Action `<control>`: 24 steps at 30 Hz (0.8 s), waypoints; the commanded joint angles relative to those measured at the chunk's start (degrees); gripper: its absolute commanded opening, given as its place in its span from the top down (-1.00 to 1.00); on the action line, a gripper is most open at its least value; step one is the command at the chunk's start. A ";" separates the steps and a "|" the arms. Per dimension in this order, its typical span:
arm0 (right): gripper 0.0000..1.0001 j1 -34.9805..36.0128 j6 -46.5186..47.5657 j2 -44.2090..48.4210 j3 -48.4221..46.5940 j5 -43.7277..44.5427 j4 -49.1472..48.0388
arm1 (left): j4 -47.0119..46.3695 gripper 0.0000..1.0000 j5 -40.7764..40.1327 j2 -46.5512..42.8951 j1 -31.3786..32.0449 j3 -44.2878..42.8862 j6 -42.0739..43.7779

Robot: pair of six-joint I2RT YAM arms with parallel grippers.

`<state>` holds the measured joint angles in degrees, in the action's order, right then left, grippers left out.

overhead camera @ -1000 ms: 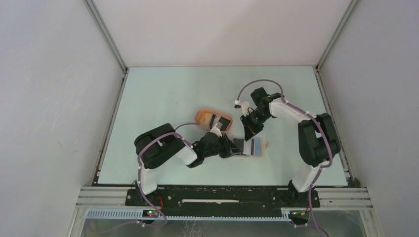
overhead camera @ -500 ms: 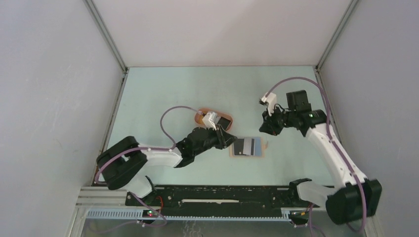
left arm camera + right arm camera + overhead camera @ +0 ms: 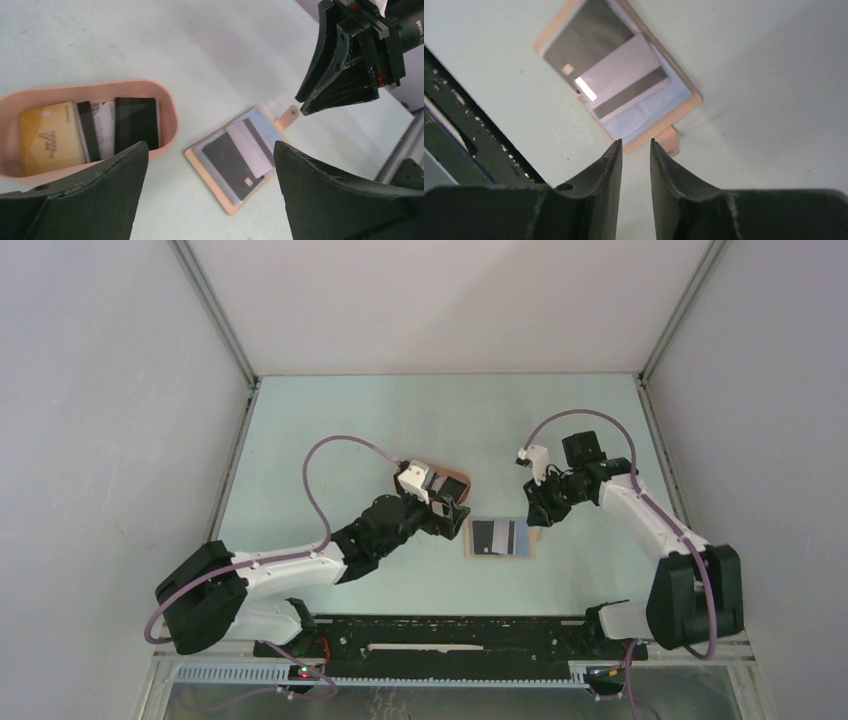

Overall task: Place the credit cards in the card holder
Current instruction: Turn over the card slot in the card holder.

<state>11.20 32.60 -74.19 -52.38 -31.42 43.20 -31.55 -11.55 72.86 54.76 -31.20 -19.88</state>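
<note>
The tan card holder point(image 3: 206, 182) lies open and flat on the table, with a black card point(image 3: 227, 160), a white/grey striped card point(image 3: 250, 146) and a blue card point(image 3: 272, 127) lying on it. It also shows in the right wrist view, card holder point(image 3: 659, 134). More credit cards lie in the peach tray point(image 3: 170, 107): a yellow one point(image 3: 47, 137), a white one point(image 3: 104, 127) and a black one point(image 3: 136, 122). My left gripper point(image 3: 210, 145) hangs wide open and empty between tray and holder. My right gripper point(image 3: 635, 142) hovers at the holder's tab edge, its jaws slightly apart with nothing between them.
The peach tray point(image 3: 458, 480) sits just behind the card holder point(image 3: 500, 556) near the table's middle. Both arms reach in from the near edge and their grippers point(image 3: 452, 515) point(image 3: 535, 512) flank the holder. Grey walls enclose the table on three sides.
My left gripper has let go, opened wide and drawn back toward the tray. My right arm swung away to the right, then returned to the holder's right edge with its jaws parting.
</note>
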 commanded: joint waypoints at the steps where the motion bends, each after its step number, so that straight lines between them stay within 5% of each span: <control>1: 0.27 -1.48 -5.27 -6.31 -4.34 5.38 1.26 | 1.79 -1.00 4.42 -0.14 -4.07 -2.38 -2.83; 10: 0.11 -3.24 -7.19 -15.09 -5.99 4.97 2.82 | -5.03 -0.60 18.41 8.92 -2.21 -3.54 -18.84; 24: 0.23 -3.38 -6.76 -24.08 -7.91 4.41 5.00 | -3.79 -0.42 17.98 24.82 0.53 -11.82 -28.39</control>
<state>8.01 26.44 -97.56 -58.28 -27.05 47.07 -34.15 5.19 95.70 54.54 -38.94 -45.43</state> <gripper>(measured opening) 0.391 0.717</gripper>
